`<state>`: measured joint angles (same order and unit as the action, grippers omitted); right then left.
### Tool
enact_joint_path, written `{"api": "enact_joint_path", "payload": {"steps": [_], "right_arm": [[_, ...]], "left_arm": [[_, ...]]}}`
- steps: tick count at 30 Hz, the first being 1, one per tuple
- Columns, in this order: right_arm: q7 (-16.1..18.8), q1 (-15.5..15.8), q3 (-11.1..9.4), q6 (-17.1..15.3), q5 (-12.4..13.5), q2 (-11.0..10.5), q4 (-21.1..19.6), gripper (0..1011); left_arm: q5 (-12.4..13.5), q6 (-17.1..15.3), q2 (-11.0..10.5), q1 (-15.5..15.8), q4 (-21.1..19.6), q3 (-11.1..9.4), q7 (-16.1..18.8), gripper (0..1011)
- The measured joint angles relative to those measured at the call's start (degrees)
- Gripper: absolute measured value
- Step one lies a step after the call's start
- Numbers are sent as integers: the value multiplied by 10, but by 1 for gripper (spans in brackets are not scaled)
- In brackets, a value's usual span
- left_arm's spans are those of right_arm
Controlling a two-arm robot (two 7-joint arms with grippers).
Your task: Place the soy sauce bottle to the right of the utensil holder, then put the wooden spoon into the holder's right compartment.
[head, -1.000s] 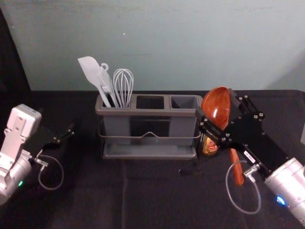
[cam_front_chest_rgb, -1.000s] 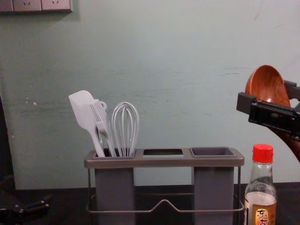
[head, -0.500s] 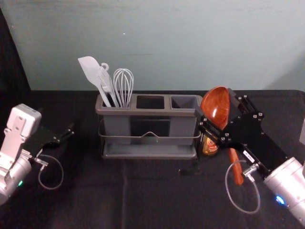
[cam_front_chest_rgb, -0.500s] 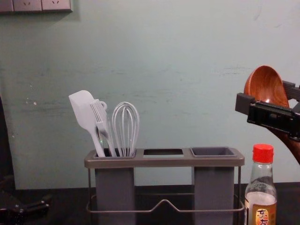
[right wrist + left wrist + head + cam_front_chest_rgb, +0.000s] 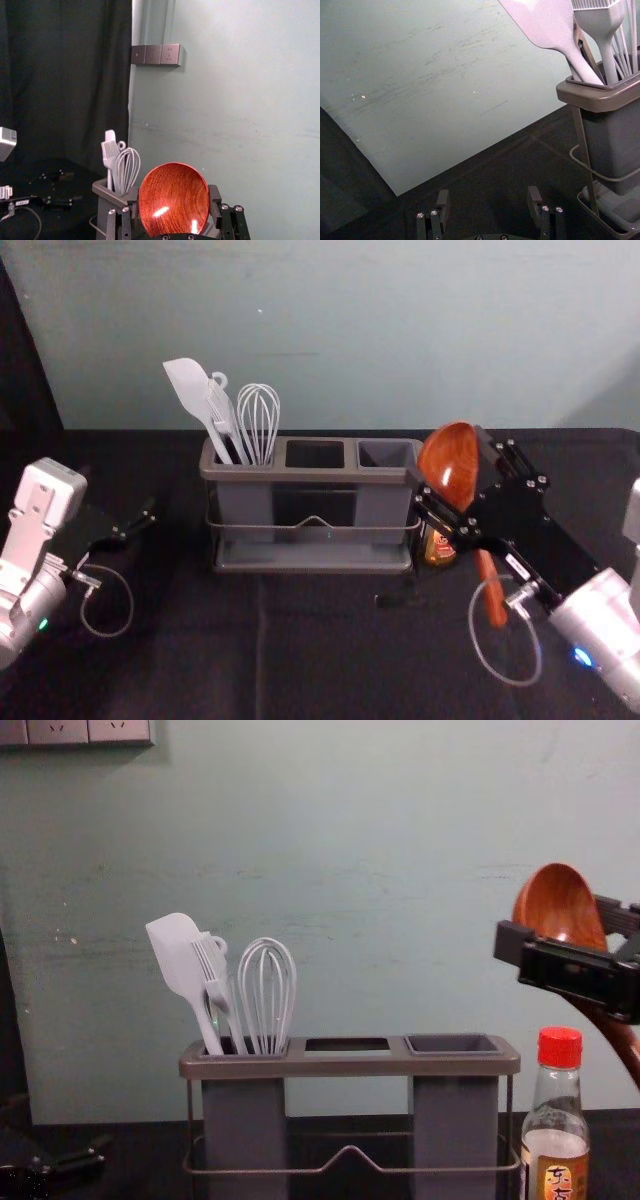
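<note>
Closest in, a black-clothed worktop [image 5: 320,650] spreads in front of the utensil holder [image 5: 320,477], and there's the left claw [image 5: 117,492], parked off to the holder's left, its two fingers standing wide apart with nothing between them. Over on the holder's right, here's the right claw [image 5: 447,456], and it has the wooden spoon [image 5: 552,902] in its grip, fingers on either side, at the lower end of the bowl. The spoon hangs in the air, tilted, bowl up, above the level of the holder's rim and to its right; the handle [image 5: 494,595] slants down and away from the holder, out toward the near side. Below the claw, the soy sauce bottle [image 5: 558,1120] stands upright just beside the holder, on its right, red cap on. Into the holder itself: the right compartment [image 5: 455,1120] is open and empty, the middle one [image 5: 315,454] too, while the left one is packed with a pale spatula [image 5: 180,955], a brush [image 5: 212,972] and a whisk [image 5: 268,985], all heads up. Behind the holder rises a grey-green wall [image 5: 350,870], with sockets [image 5: 90,730] mounted high, up beyond the holder's left.
</note>
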<state>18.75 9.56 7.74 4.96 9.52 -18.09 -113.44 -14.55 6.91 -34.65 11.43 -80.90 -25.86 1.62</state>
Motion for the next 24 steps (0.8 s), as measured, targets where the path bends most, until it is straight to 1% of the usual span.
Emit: {"api": "enact_joint_path", "payload": {"steps": [4,5,6,7,9,10,11,12,14,15,16,18,22,24], "right_arm": [[-2,-25,13,0,0,4,15,838],[-3,-41,20,-3,0,5,23,837],[-3,-41,20,-3,0,5,23,837],[-3,-60,27,-9,-1,6,33,838],[-3,-78,34,-14,-4,8,42,837],[-3,-98,42,-19,-7,10,52,837],[-2,-108,46,-21,-8,11,58,838],[-2,-125,52,-24,-9,13,67,838],[-2,-143,59,-25,-9,15,79,837],[-1,-163,65,-26,-9,19,91,838],[-1,-163,65,-26,-9,19,91,838],[4,-198,75,-21,-5,27,117,837],[7,-224,82,-10,1,33,141,837],[8,-241,87,2,6,40,158,837]], "left_arm": [[0,0,0,0,0,0,0,1011],[0,0,0,0,0,0,0,1011],[0,0,0,0,0,0,0,1011],[0,0,0,0,0,0,0,1012],[0,0,0,0,0,0,0,1011],[0,0,0,0,0,0,0,1012],[0,0,0,0,0,0,0,1012],[0,0,0,0,0,0,0,1011],[0,0,0,0,0,0,0,1012],[0,0,0,0,0,0,0,1011],[0,0,0,0,0,0,0,1011],[0,0,0,0,0,0,0,1011],[0,0,0,0,0,0,0,1011],[0,0,0,0,0,0,0,1012]]}}
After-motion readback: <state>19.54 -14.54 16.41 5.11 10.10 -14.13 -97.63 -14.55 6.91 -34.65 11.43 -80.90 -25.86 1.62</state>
